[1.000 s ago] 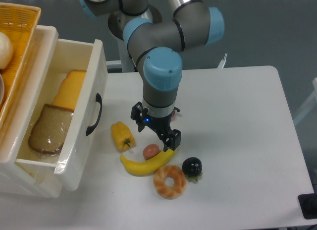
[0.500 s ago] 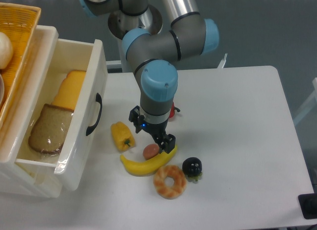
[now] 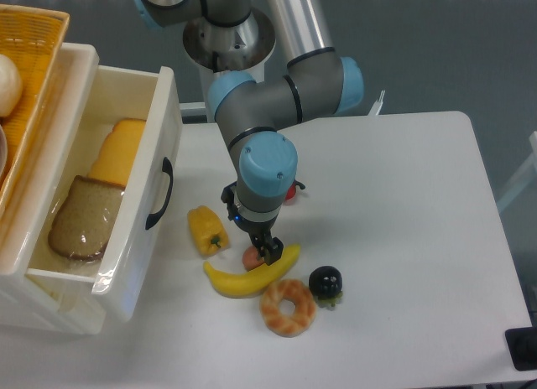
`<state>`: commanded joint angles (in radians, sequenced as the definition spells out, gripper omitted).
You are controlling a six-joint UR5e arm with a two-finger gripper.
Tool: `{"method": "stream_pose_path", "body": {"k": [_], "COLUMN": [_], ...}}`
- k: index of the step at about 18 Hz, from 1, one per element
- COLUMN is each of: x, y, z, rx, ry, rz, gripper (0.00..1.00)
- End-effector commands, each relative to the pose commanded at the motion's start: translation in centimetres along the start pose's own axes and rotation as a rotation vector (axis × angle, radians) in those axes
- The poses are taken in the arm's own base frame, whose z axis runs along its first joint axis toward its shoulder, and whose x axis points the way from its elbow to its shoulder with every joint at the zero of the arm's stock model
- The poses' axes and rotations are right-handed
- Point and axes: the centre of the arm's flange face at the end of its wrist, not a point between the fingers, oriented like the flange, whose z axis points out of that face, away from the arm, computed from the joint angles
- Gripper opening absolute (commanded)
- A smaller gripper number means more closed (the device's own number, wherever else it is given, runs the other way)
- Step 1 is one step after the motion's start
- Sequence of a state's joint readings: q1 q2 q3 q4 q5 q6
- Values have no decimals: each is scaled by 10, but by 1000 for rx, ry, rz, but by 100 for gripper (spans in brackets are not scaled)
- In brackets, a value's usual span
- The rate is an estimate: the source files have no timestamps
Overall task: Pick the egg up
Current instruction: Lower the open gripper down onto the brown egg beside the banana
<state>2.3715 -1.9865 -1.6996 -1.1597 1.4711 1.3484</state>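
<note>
Arm's right at the grab stage, pincer [image 3: 262, 252] down over the egg [image 3: 251, 257] that sits on the desk [image 3: 403, 196] against the banana [image 3: 249, 276], it's not pinched yet, so squeeze then lift.

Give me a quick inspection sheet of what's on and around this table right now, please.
Surface: white table, bare on its right side.
Job's things: egg, partly hidden under the pincer, beside the banana.
Clutter: yellow pepper, doughnut, black berry, small red item behind the arm.
Grippers: pincer low over the egg; open.
Cables: nothing seen.
Surroundings: open white drawer holding bread slices; wicker basket at upper left.
</note>
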Motion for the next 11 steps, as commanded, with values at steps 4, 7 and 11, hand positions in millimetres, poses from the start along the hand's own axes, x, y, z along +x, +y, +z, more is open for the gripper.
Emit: {"method": "stream_pose_path", "body": {"k": [4, 7, 11], "x": [-2, -4, -8], "y": [1, 1, 0], "z": [14, 20, 24], "rx": [-4, -4, -5], "ry": [26, 33, 38], "rz": [-3, -3, -4], "gripper": [100, 100, 100]}}
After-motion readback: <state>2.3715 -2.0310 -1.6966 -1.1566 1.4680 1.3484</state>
